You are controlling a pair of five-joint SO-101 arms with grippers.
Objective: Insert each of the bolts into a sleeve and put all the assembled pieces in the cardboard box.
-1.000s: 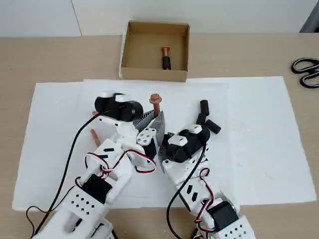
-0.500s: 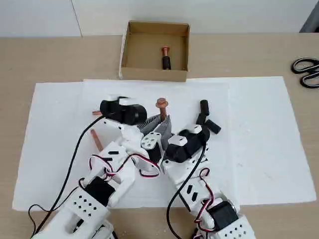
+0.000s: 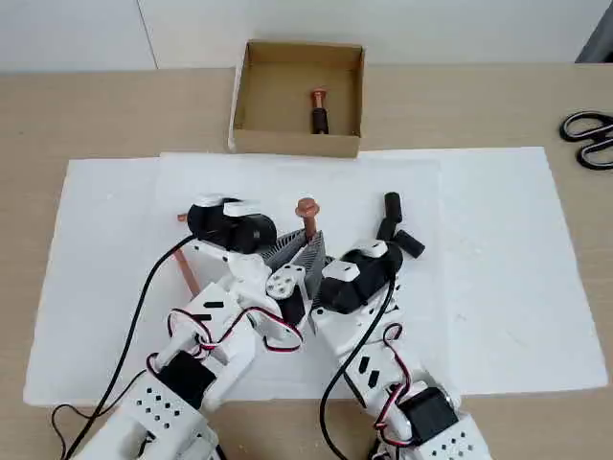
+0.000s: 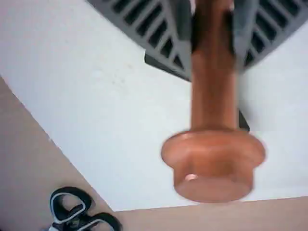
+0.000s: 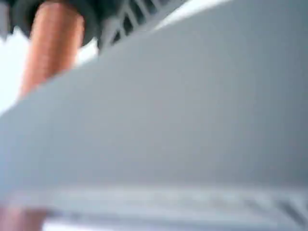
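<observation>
I count one assembled piece (image 3: 317, 110) lying in the box (image 3: 251, 96) at the far side of the tabletop (image 3: 96, 115), so by my reckoning roughly a quarter of the job is done.

The left gripper (image 3: 308, 240) is clamped on a copper bolt (image 3: 306, 208). It grips the shank, with the head sticking out past the fingertips, above the middle of the paper (image 3: 479, 249). In the left wrist view the shank looks bare where it leaves the gripper, so I judge this bolt not yet sleeved. Something dark sits behind it there, and I cannot say what.

The right gripper (image 3: 311, 276) is tucked in right beside the left one. I cannot tell whether it is wide, narrow or holding anything, because its own view is blocked by a grey surface with a bit of copper shank beside it.

Three black sleeves (image 3: 393, 204) (image 3: 386, 228) (image 3: 410, 243) lie together on the paper just beyond the right arm. Two loose bolts rest on the paper on the left arm's far side, one in plain sight (image 3: 188, 273) and one peeking out by the arm (image 3: 181, 218).

So I make it three bolts to sleeve and three pieces to carry to the box. The scissors (image 3: 586, 134) sit well off to the side, out of the way.
</observation>
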